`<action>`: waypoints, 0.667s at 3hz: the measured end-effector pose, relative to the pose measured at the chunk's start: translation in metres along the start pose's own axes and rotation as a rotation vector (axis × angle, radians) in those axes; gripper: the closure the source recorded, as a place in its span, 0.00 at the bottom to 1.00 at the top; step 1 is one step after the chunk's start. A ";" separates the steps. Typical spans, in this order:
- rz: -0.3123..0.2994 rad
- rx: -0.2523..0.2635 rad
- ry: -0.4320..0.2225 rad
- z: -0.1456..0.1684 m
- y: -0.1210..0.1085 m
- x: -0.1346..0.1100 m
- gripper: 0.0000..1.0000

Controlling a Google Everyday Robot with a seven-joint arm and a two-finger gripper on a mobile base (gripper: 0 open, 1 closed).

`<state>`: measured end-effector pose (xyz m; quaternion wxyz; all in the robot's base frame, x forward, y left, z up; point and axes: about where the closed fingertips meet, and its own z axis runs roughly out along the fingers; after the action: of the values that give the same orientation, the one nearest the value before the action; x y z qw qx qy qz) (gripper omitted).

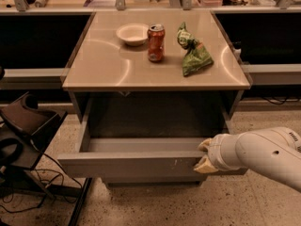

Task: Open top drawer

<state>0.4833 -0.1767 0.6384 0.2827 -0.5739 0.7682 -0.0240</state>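
One dark stand (28, 126): at the far left on the floor, beside the cabinet, with thin black cables (42, 192) trailing under it.
Speckled stone floor (164, 206): runs under the stand and in front of the cabinet.
Beige square worktop (103, 65): tops the grey cabinet in the middle and carries three things.
Shallow white bowl (132, 33): leftmost of the three, upright, near the back edge.
Orange-red drink can (155, 43): upright, just right of the bowl and slightly nearer the front.
Crumpled green snack bag (194, 55): right of the can, lying flat, narrow end toward the back.
Wide flat grey handle-less top drawer (127, 165): directly under the worktop, pulled well out toward the camera. Its shallow grey tray (141, 144) is exposed, with a dark cavity behind it. A small pale scratch shows on the front panel right of centre.
Lower grey front (150, 180): a thin strip visible beneath the top drawer, set back from it.
Cream two-finger gripper (204, 155): at the right end of the top drawer's front panel. One pale fingertip (204, 145) sits behind the panel's upper edge and the other in front of it, so it appears to pinch the panel between them, narrowly closed.
Smooth white arm (263, 154): reaches in from the lower right edge, roughly level with the drawer front, ending in the gripper.
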 end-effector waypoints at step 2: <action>-0.001 0.003 -0.006 -0.005 0.008 0.002 1.00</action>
<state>0.4735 -0.1768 0.6389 0.2859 -0.5741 0.7669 -0.0235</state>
